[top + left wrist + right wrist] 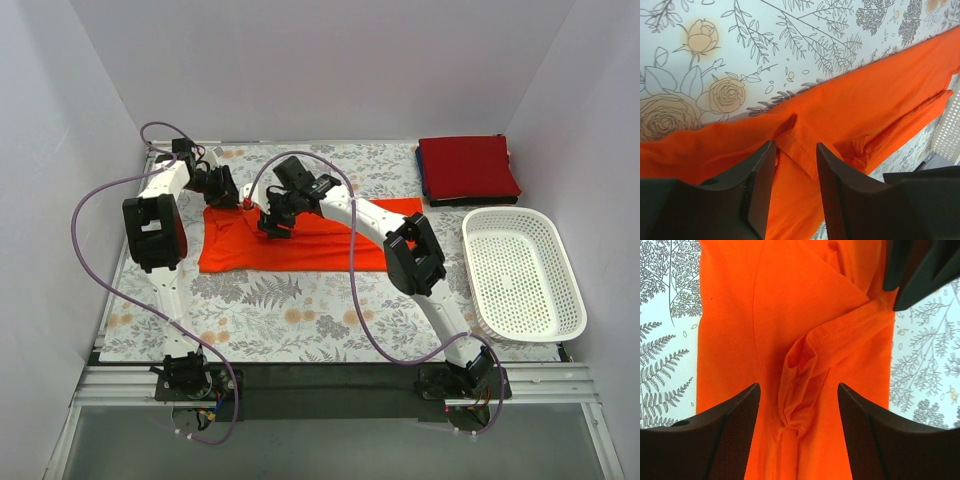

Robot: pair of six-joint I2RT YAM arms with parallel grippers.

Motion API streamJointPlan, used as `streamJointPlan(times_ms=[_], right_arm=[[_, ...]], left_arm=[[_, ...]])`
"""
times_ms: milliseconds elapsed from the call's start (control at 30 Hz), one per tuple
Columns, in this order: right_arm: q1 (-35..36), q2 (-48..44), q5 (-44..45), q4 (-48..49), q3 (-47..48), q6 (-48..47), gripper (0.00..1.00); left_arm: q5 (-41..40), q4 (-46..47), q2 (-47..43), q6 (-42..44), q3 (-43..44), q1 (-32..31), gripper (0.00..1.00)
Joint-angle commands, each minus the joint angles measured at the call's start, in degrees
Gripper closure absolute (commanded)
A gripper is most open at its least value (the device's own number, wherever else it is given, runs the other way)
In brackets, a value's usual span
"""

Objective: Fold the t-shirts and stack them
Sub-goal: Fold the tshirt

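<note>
The bright orange-red t-shirt (pixel 320 250) lies partly folded on the floral cloth in the middle. My left gripper (pixel 228 190) is at its far left corner; in the left wrist view (pixel 795 147) its jaws are open and straddle a hemmed edge of the shirt (pixel 865 100). My right gripper (pixel 275 224) hovers over the shirt's left part; in the right wrist view (pixel 798 387) its jaws are wide open around a bunched sleeve fold (pixel 802 370). The darker crimson t-shirt (pixel 468 168) lies folded at the back right on a blue one (pixel 424 186), of which only an edge shows.
The white perforated basket (pixel 520 272) stands at the right. The floral cloth (pixel 280 310) covers the table. White walls close in the left, back and right. The left gripper's black fingers (pixel 915 270) show at the top right of the right wrist view.
</note>
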Motion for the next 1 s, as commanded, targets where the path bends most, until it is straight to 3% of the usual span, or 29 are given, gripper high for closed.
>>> streamJointPlan(times_ms=[0, 667, 967], right_arm=[[0.37, 0.66, -2.39, 1.50, 0.21, 0.36, 0.30], [1.34, 1.01, -1.60, 1.85, -3.13, -1.22, 0.28], [1.42, 1.71, 4.38, 5.36, -2.51, 1.51, 0.41]], left_arm=[[-0.74, 0.28, -0.12, -0.12, 1.89, -0.96, 0.62], [-7.60, 1.42, 0.32, -0.65, 2.59, -2.81, 0.62], [-8.57, 1.07, -0.12, -0.74, 2.94, -2.81, 0.62]])
